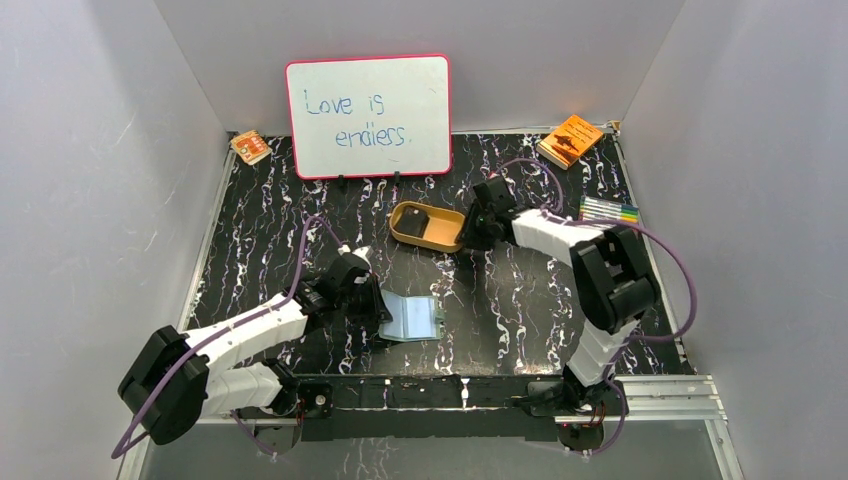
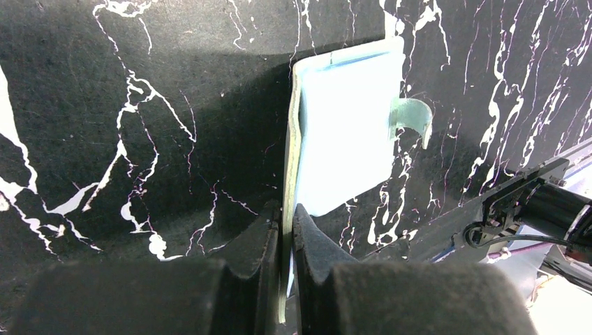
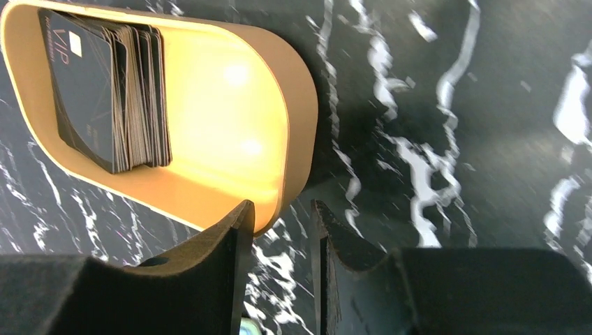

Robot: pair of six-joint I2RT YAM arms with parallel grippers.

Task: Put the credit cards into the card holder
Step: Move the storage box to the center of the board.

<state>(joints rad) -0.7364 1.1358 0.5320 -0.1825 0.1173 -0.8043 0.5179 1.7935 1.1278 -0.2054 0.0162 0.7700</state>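
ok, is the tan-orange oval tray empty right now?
No, a stack of dark rectangular credit cards sits inside the tan-orange oval tray, at one end.

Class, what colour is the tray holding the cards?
Tan-orange; the tray shows best in right wrist view.

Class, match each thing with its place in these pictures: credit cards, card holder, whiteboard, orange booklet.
Things:
1. credit cards
2. card holder
3. whiteboard
4. orange booklet

Places:
A. back right corner of the table
B. standing against the back wall
C. pinched by its edge in the left hand
D. stacked in the tan tray

Pairs: 1-D, 2-C, 3-B, 4-A
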